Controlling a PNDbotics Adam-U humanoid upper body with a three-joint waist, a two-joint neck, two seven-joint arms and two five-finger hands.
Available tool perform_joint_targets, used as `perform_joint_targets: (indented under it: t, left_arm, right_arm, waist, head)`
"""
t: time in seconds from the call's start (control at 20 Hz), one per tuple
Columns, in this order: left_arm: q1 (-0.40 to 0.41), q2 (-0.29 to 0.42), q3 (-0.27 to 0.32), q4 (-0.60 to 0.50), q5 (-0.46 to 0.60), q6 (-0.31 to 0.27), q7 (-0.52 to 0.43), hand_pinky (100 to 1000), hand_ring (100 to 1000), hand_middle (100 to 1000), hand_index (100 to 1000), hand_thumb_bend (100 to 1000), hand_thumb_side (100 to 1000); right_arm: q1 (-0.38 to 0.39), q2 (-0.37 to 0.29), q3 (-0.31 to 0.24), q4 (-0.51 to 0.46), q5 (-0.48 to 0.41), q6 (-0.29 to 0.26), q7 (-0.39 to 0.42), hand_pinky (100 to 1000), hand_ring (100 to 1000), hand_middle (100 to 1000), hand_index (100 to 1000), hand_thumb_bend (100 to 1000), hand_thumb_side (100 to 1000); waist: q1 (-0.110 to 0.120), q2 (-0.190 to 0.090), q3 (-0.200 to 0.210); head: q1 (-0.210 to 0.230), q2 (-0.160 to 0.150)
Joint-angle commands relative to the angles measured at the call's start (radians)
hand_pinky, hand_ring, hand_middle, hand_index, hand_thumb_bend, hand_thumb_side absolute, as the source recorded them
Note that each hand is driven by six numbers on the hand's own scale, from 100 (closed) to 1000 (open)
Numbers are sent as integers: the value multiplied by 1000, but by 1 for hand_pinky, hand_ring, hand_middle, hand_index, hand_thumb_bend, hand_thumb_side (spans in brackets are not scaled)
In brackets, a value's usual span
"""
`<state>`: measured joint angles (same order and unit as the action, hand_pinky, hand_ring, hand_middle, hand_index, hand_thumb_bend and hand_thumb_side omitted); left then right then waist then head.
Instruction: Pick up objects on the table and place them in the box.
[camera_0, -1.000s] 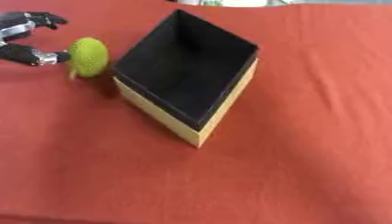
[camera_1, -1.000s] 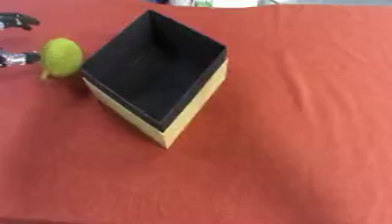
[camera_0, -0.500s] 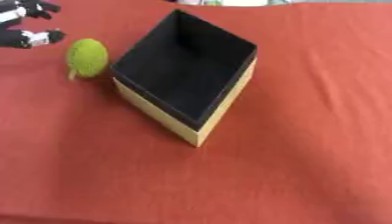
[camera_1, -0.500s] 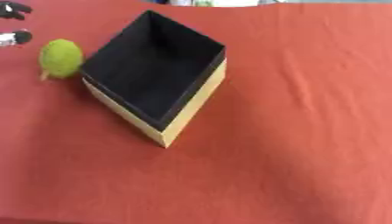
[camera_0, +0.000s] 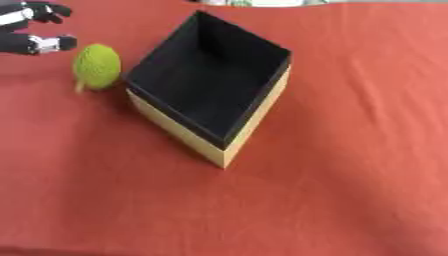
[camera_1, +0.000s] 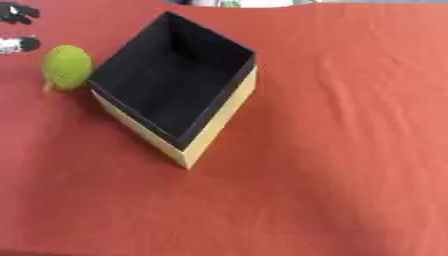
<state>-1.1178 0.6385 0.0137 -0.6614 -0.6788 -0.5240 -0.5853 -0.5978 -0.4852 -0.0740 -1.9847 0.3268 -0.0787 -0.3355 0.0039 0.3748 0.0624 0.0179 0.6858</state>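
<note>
At upper left, the left hand (camera_0: 31, 30), fingers spread and empty, sits just beside the green ball (camera_0: 96, 66) resting against the box (camera_0: 210, 85); best curl round its middle before lifting it over the rim.

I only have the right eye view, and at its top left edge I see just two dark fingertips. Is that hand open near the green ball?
Observer: In the left eye view the left hand is open, fingers spread, holding nothing.
Operator: Touching the ball?
Observer: No. One fingertip sits just up-left of the green ball, with a small gap.
Operator: Anything in the box?
Observer: The box shows only its black lining; the ball lies outside, against its left wall.
</note>
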Motion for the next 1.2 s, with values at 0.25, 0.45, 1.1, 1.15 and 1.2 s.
perform_joint_targets:
  t: [0.25, 0.45, 1.1, 1.15, 1.2]
  left_arm:
    - [-21, -12, -3, 8, -50, -126, -133, 975, 933, 940, 994, 475, 776]
    - [-17, -20, -7, 19, -83, -125, -134, 978, 935, 938, 993, 485, 772]
    - [-9, -35, -3, 45, -234, -114, -28, 972, 929, 920, 997, 443, 578]
    - [-8, -37, -3, 48, -239, -116, -27, 966, 925, 914, 995, 427, 569]
    - [-7, -38, -3, 51, -241, -117, -26, 964, 923, 912, 994, 421, 567]
  right_arm:
    - [-17, -5, -11, -15, -6, -2, -5, 746, 625, 642, 838, 100, 587]
    - [-17, -1, -13, -15, -7, -3, -8, 746, 625, 640, 838, 100, 587]
    - [-13, 7, -17, -15, -9, -4, -16, 746, 625, 637, 836, 100, 588]
    - [-12, 8, -18, -15, -9, -4, -17, 746, 625, 637, 836, 100, 588]
    - [-11, 8, -18, -15, -9, -4, -17, 746, 625, 637, 836, 100, 588]
  waist:
    - [1, -19, -1]
    - [-1, -17, -3]
    - [-1, -12, -9]
    - [-2, -12, -9]
    - [-2, -12, -9]
  head:
    - [7, -7]
    - [8, -8]
    - [17, -10]
    - [18, -10]
    - [19, -9]
